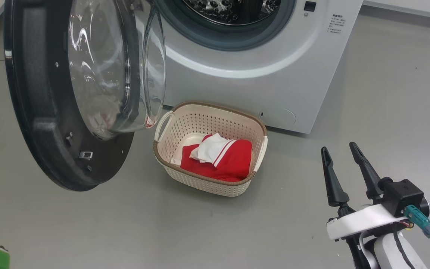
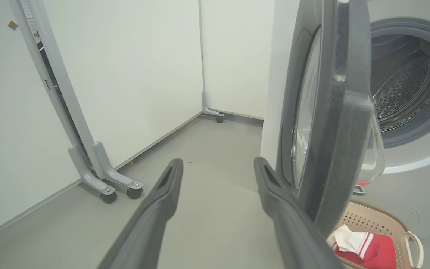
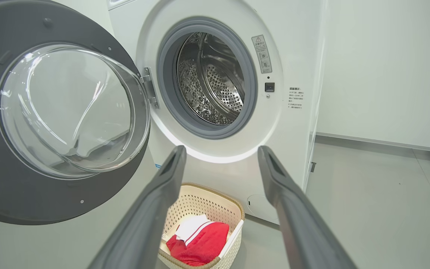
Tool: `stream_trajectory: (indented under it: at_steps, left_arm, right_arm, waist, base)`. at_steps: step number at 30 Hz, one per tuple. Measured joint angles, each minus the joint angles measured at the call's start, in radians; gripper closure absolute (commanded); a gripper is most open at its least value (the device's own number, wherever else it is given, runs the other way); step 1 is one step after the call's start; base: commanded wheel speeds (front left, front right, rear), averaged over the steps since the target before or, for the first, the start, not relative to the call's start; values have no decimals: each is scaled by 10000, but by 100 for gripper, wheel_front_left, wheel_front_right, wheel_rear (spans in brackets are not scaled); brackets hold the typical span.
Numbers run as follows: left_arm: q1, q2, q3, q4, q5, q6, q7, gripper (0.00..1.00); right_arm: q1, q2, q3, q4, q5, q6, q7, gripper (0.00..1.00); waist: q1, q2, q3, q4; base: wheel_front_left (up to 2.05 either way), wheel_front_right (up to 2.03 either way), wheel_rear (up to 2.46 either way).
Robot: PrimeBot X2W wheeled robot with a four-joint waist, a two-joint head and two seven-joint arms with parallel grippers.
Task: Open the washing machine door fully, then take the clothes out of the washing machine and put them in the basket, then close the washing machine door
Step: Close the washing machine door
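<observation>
The white washing machine (image 1: pixel 274 71) stands at the top of the head view with its steel drum (image 3: pixel 211 78) showing no garment inside. The washing machine door (image 1: pixel 50 93), black-rimmed with a glass bowl, hangs wide open to the left; from the left wrist it is edge-on (image 2: pixel 334 112). On the floor before the machine sits the cream basket (image 1: pixel 170 145), holding the red and white clothes (image 1: pixel 230 160). My right gripper (image 1: pixel 339 149) is open and empty, right of the basket. My left gripper (image 2: pixel 218 162) is open and empty, just left of the door's outer face.
White partition panels on grey castor feet (image 2: pixel 99 179) stand to the left of the machine. Grey floor (image 1: pixel 386 93) spreads to the right of the machine and in front of the basket. A white wall (image 3: pixel 386 67) runs behind on the right.
</observation>
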Motion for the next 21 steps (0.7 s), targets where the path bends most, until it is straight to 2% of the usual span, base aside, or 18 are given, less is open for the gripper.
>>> stream_trajectory:
  at_steps: [21]
  left_arm:
    - [0,105,-326,625,13,0,-610,0]
  right_arm:
    - [34,56,-19,2,-2,4,0,0]
  waist:
    - [0,0,-88,-5]
  base:
    - [0,0,0]
